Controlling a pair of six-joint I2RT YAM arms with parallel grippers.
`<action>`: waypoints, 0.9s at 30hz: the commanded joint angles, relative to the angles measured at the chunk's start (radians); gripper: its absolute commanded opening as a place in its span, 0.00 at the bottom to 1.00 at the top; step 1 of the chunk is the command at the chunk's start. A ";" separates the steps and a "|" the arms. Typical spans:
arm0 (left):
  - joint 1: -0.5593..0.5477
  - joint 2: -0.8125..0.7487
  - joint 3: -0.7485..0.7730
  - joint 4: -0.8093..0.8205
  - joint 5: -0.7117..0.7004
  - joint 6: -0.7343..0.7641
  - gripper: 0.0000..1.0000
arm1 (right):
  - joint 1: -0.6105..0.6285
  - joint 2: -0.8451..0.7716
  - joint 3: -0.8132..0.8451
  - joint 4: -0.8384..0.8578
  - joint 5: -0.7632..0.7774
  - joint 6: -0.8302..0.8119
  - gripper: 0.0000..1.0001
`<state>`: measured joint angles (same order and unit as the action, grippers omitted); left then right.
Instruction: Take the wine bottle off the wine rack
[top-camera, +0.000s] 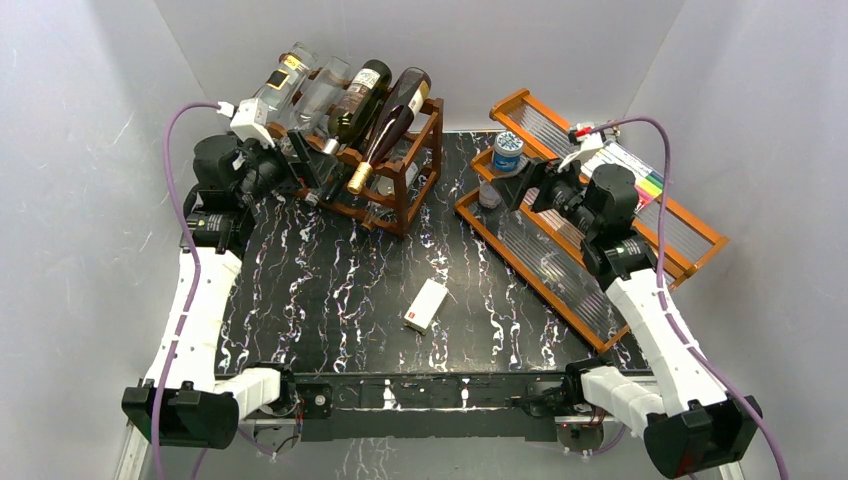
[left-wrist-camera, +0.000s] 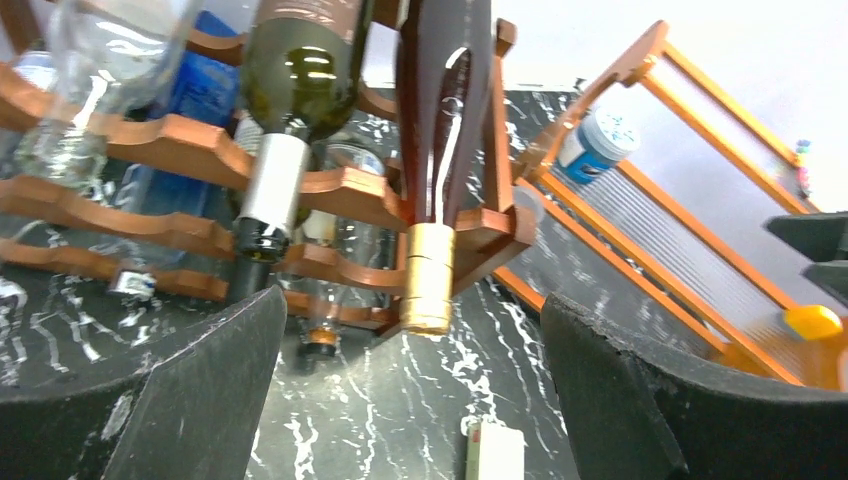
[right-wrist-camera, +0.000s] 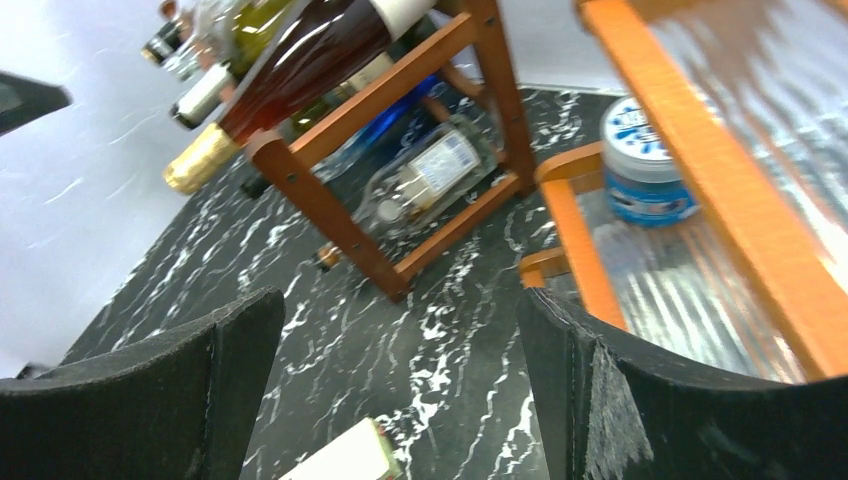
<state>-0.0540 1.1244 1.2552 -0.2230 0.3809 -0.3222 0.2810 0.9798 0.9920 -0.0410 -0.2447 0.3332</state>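
Left claw (left-wrist-camera: 410, 400), right claw (right-wrist-camera: 400, 390) gape empty; only right wrist view shows bottom bottle's (right-wrist-camera: 425, 180) label.

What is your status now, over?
Left gripper open, empty. Right gripper open, empty. Gold-capped wine bottle on wine rack, untouched. Nothing blocks its neck.

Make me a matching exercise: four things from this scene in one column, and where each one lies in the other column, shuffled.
1. gold-capped wine bottle
2. blue-lidded jar
3. white box
4. clear labelled bottle

A. flat on the bare tabletop
B. lowest tier of the wine rack
C. on the orange stepped shelf
D. top tier of the wine rack, neck sloping down

Pairs: 1-D, 2-C, 3-A, 4-B
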 joint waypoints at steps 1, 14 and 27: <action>0.000 0.014 0.025 0.047 0.167 -0.075 0.98 | 0.007 0.047 0.066 0.093 -0.177 0.056 0.98; -0.020 0.120 0.070 -0.013 0.252 -0.155 0.98 | 0.270 0.305 0.207 -0.007 -0.008 0.124 0.98; -0.085 0.209 0.149 -0.259 0.112 -0.077 0.98 | 0.295 0.480 0.317 -0.180 -0.047 0.133 0.98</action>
<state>-0.1146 1.3117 1.3334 -0.3504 0.5621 -0.4522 0.5716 1.4521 1.2293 -0.1684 -0.2707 0.4904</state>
